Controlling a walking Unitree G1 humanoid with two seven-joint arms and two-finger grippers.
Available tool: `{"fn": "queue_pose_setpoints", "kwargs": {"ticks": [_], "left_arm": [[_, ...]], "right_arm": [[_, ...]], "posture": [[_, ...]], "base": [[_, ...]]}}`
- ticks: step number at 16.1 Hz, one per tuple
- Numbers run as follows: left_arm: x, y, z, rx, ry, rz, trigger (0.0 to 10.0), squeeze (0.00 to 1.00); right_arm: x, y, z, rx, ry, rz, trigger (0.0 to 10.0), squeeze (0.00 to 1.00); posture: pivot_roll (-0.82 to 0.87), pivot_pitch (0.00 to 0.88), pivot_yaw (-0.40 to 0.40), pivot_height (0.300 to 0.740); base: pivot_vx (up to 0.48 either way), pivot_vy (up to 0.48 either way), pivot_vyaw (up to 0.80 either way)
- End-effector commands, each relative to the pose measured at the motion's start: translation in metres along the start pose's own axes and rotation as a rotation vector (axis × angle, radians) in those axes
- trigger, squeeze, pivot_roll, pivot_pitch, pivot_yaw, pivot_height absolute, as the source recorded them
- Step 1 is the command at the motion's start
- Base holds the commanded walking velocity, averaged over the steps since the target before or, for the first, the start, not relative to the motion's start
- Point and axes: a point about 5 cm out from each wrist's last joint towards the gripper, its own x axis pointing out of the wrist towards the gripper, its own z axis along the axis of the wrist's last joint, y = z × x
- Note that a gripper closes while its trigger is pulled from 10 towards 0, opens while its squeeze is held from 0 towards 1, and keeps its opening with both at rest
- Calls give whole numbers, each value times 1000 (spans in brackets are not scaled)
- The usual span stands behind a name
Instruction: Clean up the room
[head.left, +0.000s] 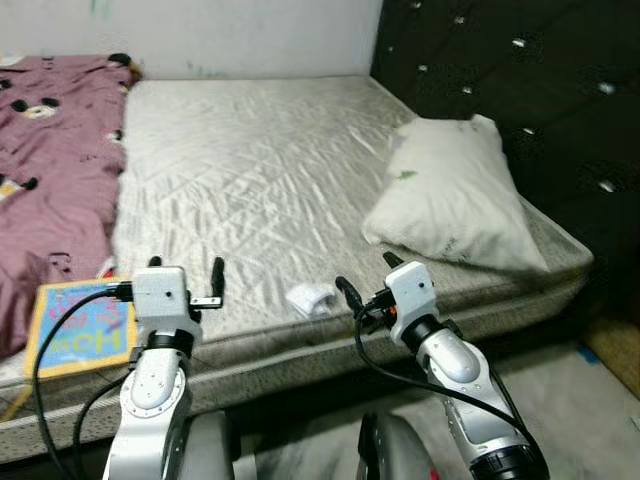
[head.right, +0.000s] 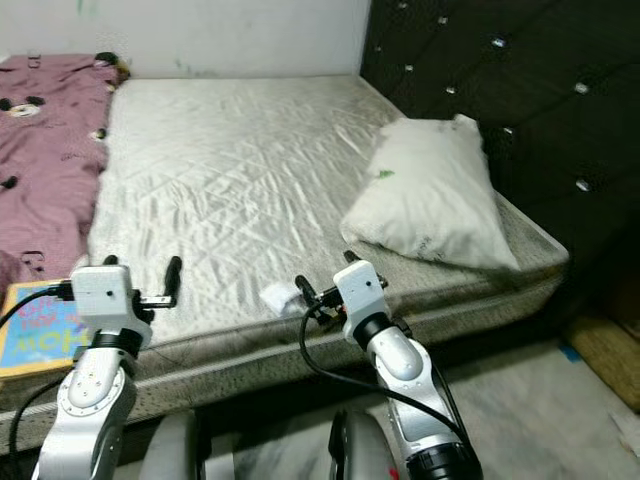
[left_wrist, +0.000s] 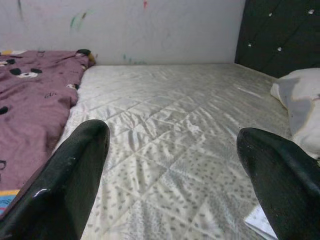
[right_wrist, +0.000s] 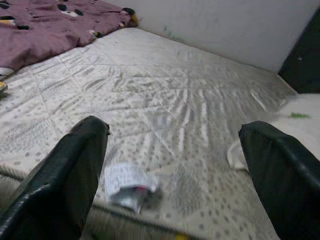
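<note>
White crumpled paper (head.left: 311, 299) lies on the quilted mattress (head.left: 260, 170) close to its near edge, just ahead of my right gripper (head.left: 365, 275) and a little toward my left; in the right wrist view it sits low between my two spread fingers (right_wrist: 60, 185), nearer this one, touching neither. My left gripper (head.left: 185, 266) hovers over the mattress edge too, its fingers also wide apart and empty, the paper off toward its right finger (left_wrist: 282, 177). Beside my left arm lies a colourful book (head.left: 82, 327), partly on a mauve blanket (head.left: 50, 160). A pale pillow (head.left: 455, 195) rests against the dark tufted headboard (head.left: 520, 80).
</note>
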Motion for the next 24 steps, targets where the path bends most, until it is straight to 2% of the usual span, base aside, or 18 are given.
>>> {"fn": "queue_pose_setpoints", "kwargs": {"ticks": [1, 3, 6, 9, 11, 13, 16, 23, 24], "left_arm": [[1, 1, 2, 9, 5, 10, 10000, 0], [0, 8, 1, 11, 20, 38, 10000, 0], [-4, 15, -2, 15, 43, 71, 10000, 0], [-3, 14, 0, 47, 27, 76, 10000, 0], [-1, 12, 2, 44, 25, 74, 10000, 0], [0, 11, 4, 45, 22, 66, 10000, 0], [-2, 9, 5, 35, 21, 45, 10000, 0], [-2, 6, 5, 20, 20, 21, 10000, 0], [-2, 6, 5, 20, 20, 20, 10000, 0]], "right_arm": [[1, -2, 1, -2, 5, 2, 10000, 0], [3, -1, 3, -3, -6, 15, 10000, 0], [3, 0, 3, -4, -5, 21, 10000, 0], [5, 0, 5, -10, -10, 28, 10000, 0], [7, 0, 6, -22, -13, 34, 10000, 0], [9, 3, 9, -82, -25, 65, 10000, 0], [9, 5, 9, -89, -33, 77, 10000, 0], [11, 1, 9, -98, -36, 65, 10000, 0], [10, 1, 9, -129, -35, 77, 10000, 0]], "posture": [[14, 49, -64, 561], [12, 63, -63, 561], [14, 74, -69, 532], [14, 80, -71, 527], [11, 89, -71, 527], [9, 95, -69, 527], [10, 102, -71, 527], [9, 102, -73, 527], [9, 102, -73, 527]], "base": [[0, 0, 0], [0, 0, 0], [0, 0, 0], [0, 0, 0], [0, 0, 0], [0, 0, 0], [0, 0, 800], [88, 0, 0], [0, 0, 800]]}}
